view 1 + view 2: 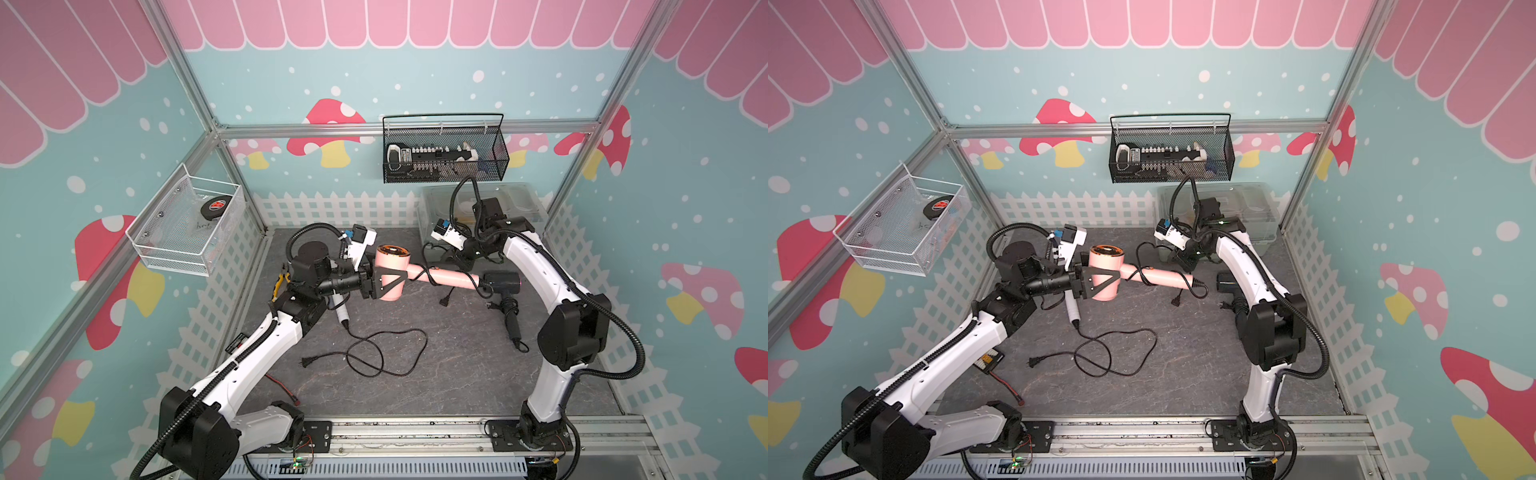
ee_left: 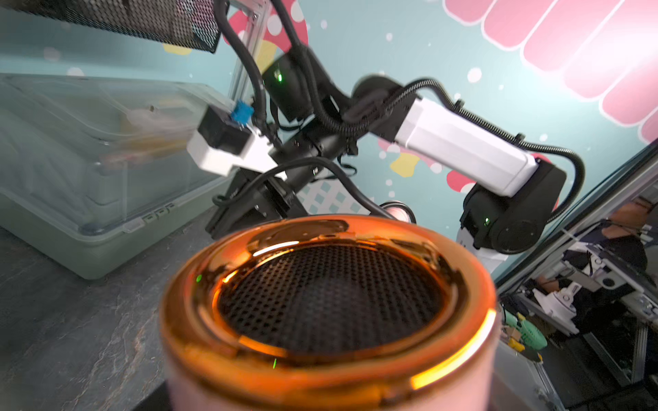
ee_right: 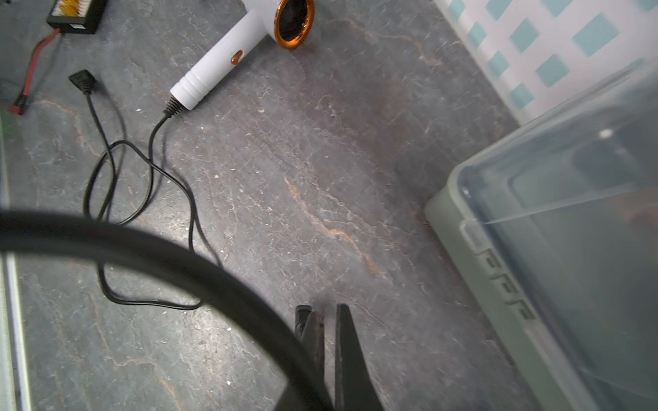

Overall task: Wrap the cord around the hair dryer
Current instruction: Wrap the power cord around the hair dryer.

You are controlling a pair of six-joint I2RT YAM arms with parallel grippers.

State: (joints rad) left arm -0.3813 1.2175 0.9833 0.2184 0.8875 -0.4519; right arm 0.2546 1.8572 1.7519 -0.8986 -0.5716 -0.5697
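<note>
The pink hair dryer (image 1: pixel 395 272) (image 1: pixel 1106 270) hangs level above the table in both top views. My left gripper (image 1: pixel 390 283) (image 1: pixel 1100 281) is shut on its head. The left wrist view is filled by its copper rim and black mesh (image 2: pixel 331 302); my own fingers are hidden there. The black cord (image 1: pixel 428 275) (image 1: pixel 1144 270) loops more than once round the pink handle and rises to my right gripper (image 1: pixel 457 258) (image 1: pixel 1183 259), which is shut on it. Its plug (image 1: pixel 444 301) dangles below the handle. In the right wrist view the cord (image 3: pixel 178 263) crosses thick and blurred to the fingers (image 3: pixel 347 338).
A white hair dryer (image 1: pixel 340 309) (image 3: pixel 228 60) lies under my left arm, its cord (image 1: pixel 386 353) coiled mid-table. A black hair dryer (image 1: pixel 503 282) lies by my right arm. A clear plastic bin (image 1: pixel 478 203) (image 3: pixel 569 249) stands at the back right. Wire baskets (image 1: pixel 444 153) hang on the walls.
</note>
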